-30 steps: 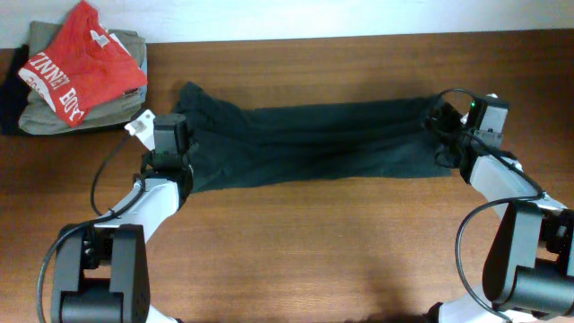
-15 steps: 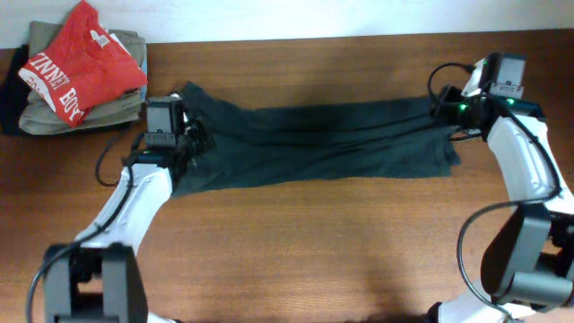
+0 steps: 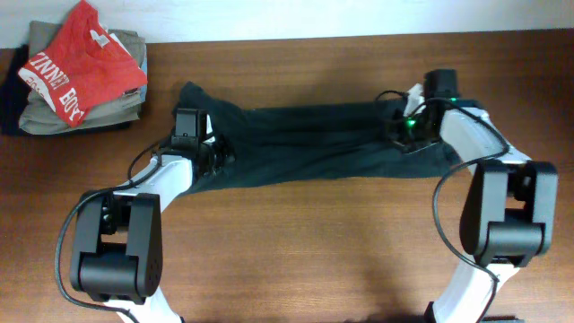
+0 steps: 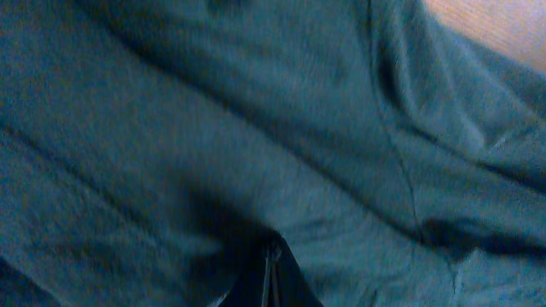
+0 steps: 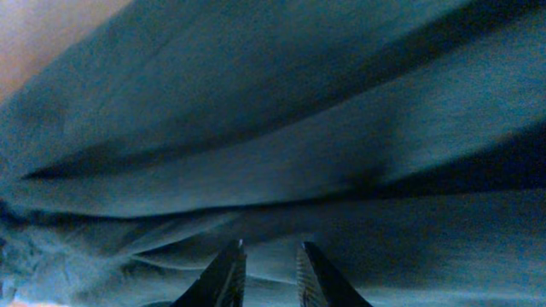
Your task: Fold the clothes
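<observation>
1 clothes (image 3: pixel 305 144) lay stretched across bench (image 3: pixel 314 251) | 1 red T-shirt (image 3: pixel 76 67) far left | my left hand (image 4: pixel 271 269) pressed together, right hand (image 5: pixel 270 251) slightly spread | both had moved inward from the ends

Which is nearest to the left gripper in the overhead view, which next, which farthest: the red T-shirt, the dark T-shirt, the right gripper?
1. dark T-shirt: directly under the left gripper.
2. red T-shirt: far-left corner, on top of the folded pile.
3. right gripper: across the table, at the shirt's right end.
</observation>
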